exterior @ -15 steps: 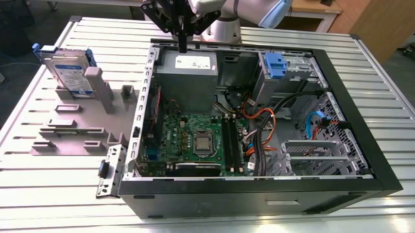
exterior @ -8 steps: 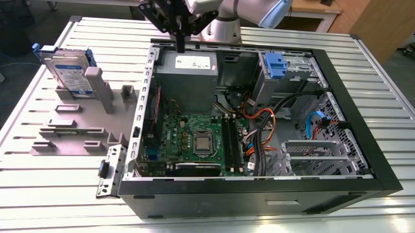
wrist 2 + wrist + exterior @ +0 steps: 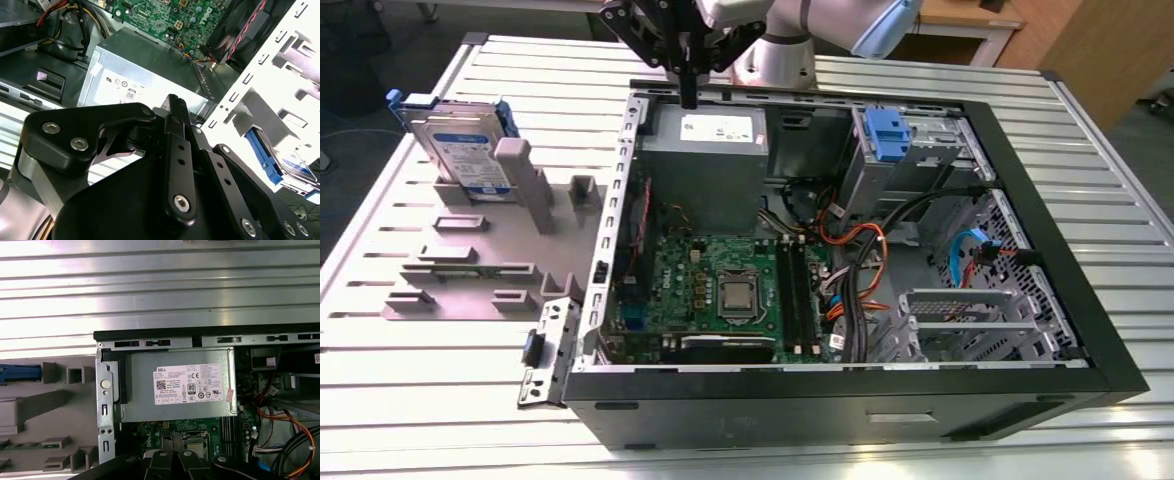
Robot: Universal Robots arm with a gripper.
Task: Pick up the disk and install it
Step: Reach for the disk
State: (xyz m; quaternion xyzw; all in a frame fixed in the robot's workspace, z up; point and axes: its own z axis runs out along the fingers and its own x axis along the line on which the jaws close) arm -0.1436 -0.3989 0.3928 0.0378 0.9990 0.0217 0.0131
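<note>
Over the open black computer case (image 3: 854,390) we hang our black gripper (image 3: 687,93) shut and empty, while the blue-framed silver disk (image 3: 464,150) stands upright for grasping at the exterior view's left.

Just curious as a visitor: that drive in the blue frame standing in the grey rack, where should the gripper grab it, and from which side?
Probably from above, pinching the disk at its free top edge, across its thin thickness. It stands on edge in the grey rack, whose posts crowd its lower part, so the top looks most open.
</note>
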